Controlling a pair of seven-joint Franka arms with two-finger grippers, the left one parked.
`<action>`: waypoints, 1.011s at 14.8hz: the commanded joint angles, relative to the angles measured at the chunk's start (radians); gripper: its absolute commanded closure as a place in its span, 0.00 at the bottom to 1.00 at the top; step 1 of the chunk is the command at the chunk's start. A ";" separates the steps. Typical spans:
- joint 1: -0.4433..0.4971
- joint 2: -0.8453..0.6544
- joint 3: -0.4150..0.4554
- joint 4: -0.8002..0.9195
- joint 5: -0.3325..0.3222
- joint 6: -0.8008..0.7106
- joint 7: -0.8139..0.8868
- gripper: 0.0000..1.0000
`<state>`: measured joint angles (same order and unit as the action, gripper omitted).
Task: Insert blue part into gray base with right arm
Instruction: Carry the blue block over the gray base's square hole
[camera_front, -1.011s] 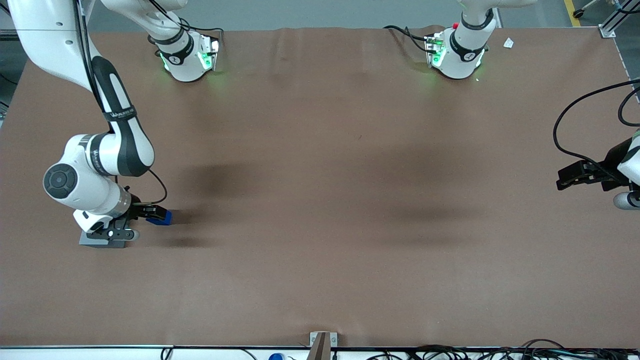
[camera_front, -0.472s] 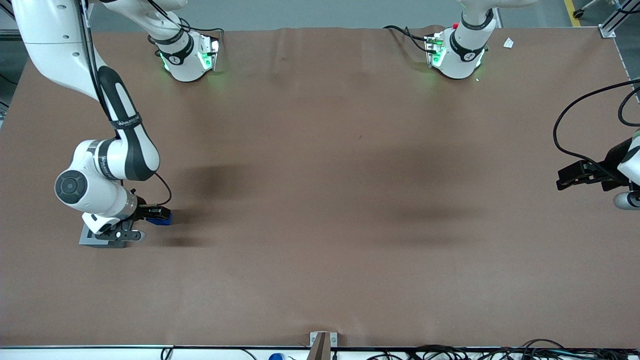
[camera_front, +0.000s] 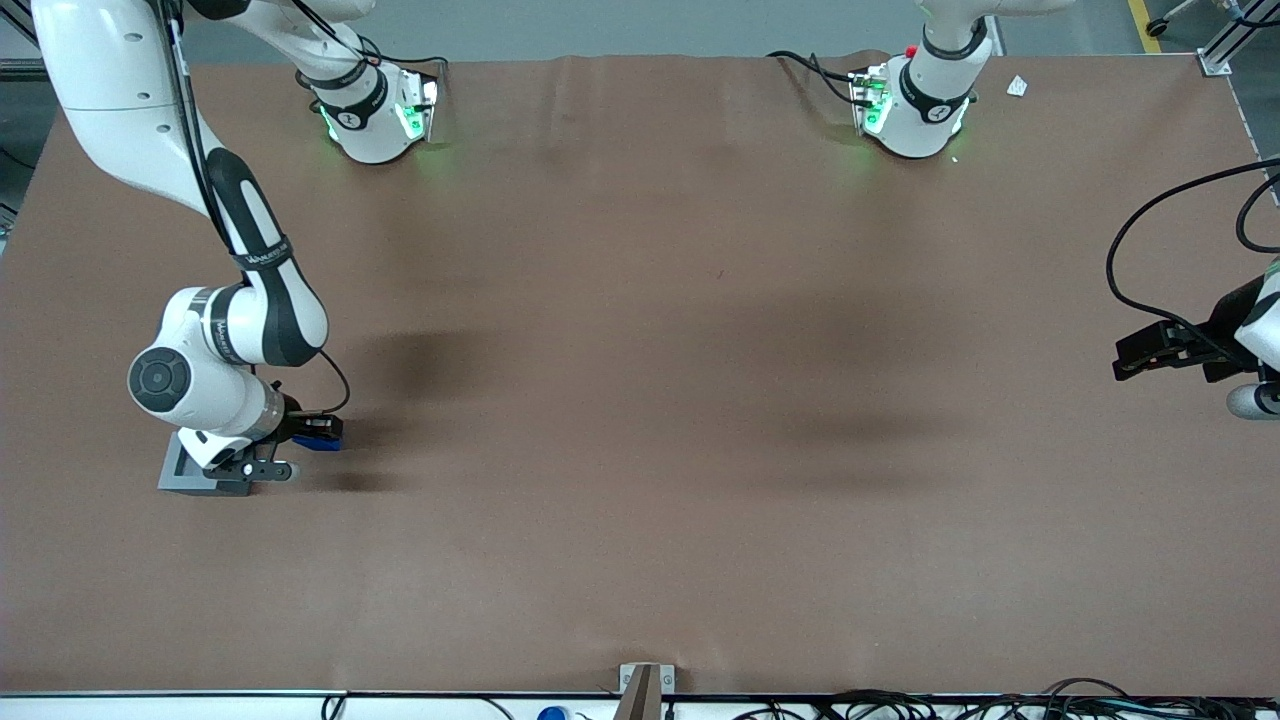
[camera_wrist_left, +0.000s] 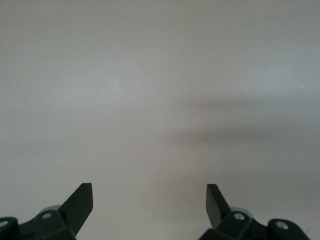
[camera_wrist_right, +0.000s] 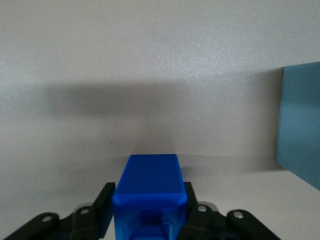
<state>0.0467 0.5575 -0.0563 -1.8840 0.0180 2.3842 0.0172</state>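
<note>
My right arm's gripper (camera_front: 318, 430) is closing on the blue part (camera_front: 320, 440), a small bright-blue block on the brown table. In the right wrist view the blue part (camera_wrist_right: 149, 192) fills the gap between the two black fingers (camera_wrist_right: 102, 207), which are closing on its sides. The gray base (camera_front: 190, 473) lies on the table beside the gripper, toward the working arm's end, partly hidden under the wrist. Its edge also shows in the right wrist view (camera_wrist_right: 301, 130), apart from the blue part.
The brown table cover (camera_front: 640, 400) spreads wide toward the parked arm's end. Two arm bases (camera_front: 375, 110) (camera_front: 915, 100) with green lights stand at the table's edge farthest from the front camera. Cables lie along the near edge (camera_front: 900, 705).
The right arm's wrist and elbow have shifted a little toward the table's middle and lower over the gray base. The blue part stays at nearly the same spot.
</note>
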 joint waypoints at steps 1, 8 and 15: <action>-0.007 -0.017 0.003 -0.020 -0.006 0.007 -0.006 0.80; -0.082 -0.053 0.000 0.198 -0.007 -0.293 -0.010 0.92; -0.188 -0.045 -0.002 0.298 -0.012 -0.310 -0.163 0.92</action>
<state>-0.0911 0.5035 -0.0719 -1.6136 0.0156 2.0815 -0.0758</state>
